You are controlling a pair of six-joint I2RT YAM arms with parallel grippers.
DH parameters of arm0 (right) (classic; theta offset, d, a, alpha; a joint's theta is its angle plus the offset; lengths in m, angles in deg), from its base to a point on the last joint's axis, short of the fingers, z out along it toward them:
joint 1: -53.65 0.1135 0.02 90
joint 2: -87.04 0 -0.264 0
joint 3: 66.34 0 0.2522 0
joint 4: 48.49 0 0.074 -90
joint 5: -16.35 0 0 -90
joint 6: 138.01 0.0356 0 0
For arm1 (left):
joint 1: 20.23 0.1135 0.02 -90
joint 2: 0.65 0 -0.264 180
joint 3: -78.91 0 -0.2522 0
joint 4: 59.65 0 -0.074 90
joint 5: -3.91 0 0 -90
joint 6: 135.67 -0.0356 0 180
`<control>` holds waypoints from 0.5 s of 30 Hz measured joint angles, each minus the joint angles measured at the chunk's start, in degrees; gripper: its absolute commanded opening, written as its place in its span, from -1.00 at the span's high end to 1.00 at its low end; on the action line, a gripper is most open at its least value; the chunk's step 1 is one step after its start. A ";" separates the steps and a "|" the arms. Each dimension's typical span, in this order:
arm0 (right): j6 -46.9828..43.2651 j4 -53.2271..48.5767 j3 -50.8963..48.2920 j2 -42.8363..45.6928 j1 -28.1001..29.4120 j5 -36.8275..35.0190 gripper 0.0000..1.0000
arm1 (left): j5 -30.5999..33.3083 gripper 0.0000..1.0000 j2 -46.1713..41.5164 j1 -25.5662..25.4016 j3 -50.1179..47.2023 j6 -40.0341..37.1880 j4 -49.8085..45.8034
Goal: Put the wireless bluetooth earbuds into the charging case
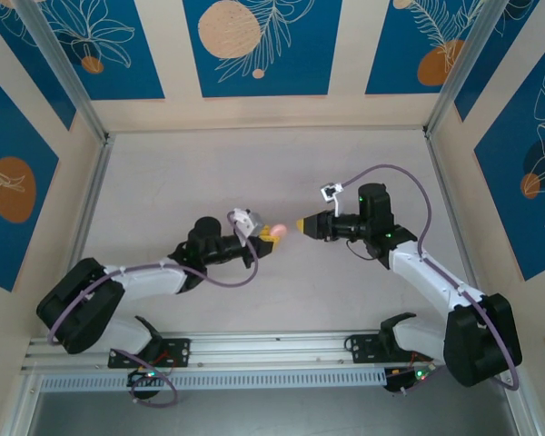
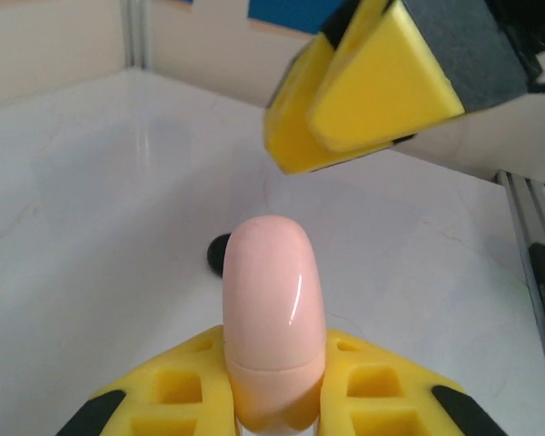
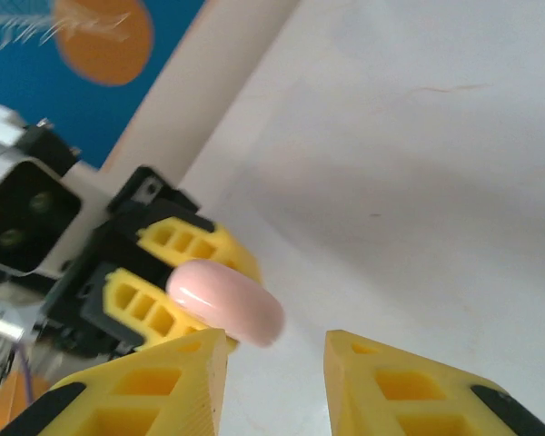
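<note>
Projecting from between the yellow fingers of the left gripper [image 1: 271, 233], a pale pink, glossy, rounded plastic charging case [image 2: 272, 300] is held edge-on, with both fingers pressed against its sides near the lower end. A fine seam is seen running round the case close to where it is clamped, and its free, rounded end is pointed toward the right gripper [image 3: 277, 363]. The case is carried above the white, faintly marbled table [image 1: 254, 163], near the middle of the workspace. The right gripper is held just beside the case's free end without touching it; its yellow fingers are parted, and nothing is seen between them. A small dark object [image 2: 218, 254] is seen lying on the table behind the case, mostly hidden by it; whether it is an earbud cannot be told.
</note>
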 measured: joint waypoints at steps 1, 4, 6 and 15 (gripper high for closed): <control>1.29 -0.70 -0.52 0.33 -1.40 -1.75 0.31 | 0.79 0.86 1.18 0.00 1.77 2.25 -1.84; 4.22 -2.91 -2.14 1.92 -5.66 -5.18 0.30 | 2.05 0.86 5.49 -0.09 8.48 9.29 -8.46; 5.49 -4.37 -2.93 3.30 -8.33 -6.43 0.29 | 2.40 0.87 8.48 -0.35 13.84 13.14 -13.97; 6.29 -8.87 -5.11 9.33 -14.05 -8.00 0.28 | 2.27 0.94 21.09 -1.66 33.31 27.80 -32.65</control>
